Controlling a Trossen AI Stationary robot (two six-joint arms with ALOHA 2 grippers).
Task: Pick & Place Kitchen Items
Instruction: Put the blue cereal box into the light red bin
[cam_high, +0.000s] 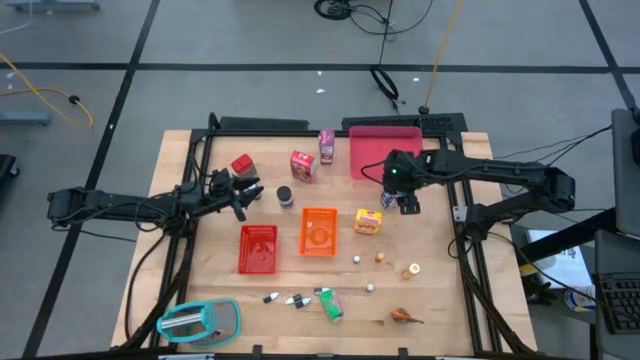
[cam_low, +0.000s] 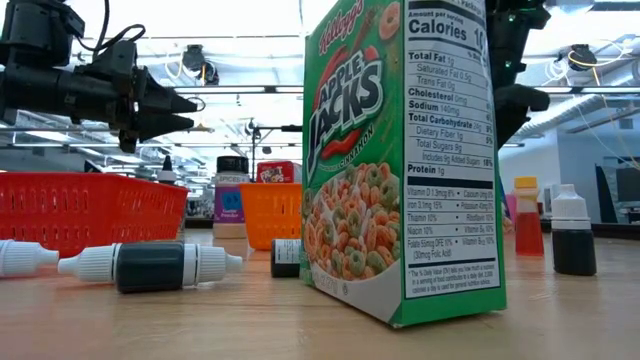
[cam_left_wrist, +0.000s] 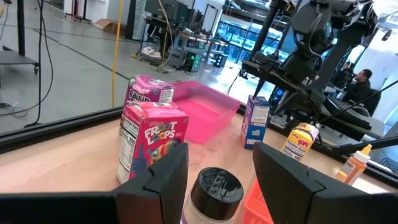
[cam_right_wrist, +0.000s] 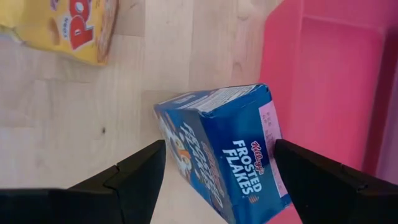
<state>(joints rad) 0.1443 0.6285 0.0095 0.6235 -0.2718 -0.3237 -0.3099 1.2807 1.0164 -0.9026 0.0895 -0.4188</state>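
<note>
Looking straight down from the high view, the left gripper (cam_high: 246, 193) hovers over the table's left half with its fingers parted and nothing between them; a dark can (cam_high: 285, 197) stands just ahead of it and a red carton (cam_high: 241, 165) lies just beside it toward the far edge. The right gripper (cam_high: 398, 200) hangs by the near edge of the pink tray (cam_high: 385, 150), released and wide, with a yellow carton (cam_high: 369, 221) just beside it toward the table's middle; a red bin (cam_high: 258, 248) and an orange bin (cam_high: 319, 231) sit nearer the front, well apart from both grippers. From the low view, a green cereal box (cam_low: 400, 160) fills the foreground, and small bottles (cam_low: 150, 265) lie on their sides to its left. Past the left wrist's fingers (cam_left_wrist: 163, 177), which stand apart and grasp nothing, the can's black lid (cam_left_wrist: 215, 187) sits right between them, a pink cereal box (cam_left_wrist: 151, 140) stands just beyond and to one side, and the tray lies farther off. Past the right wrist's fingers (cam_right_wrist: 134, 174), spread wide, a blue cereal box (cam_right_wrist: 224, 149) stands tilted between them without either finger touching it, its far edge against the tray's wall, and the yellow carton lies a little away.
</note>
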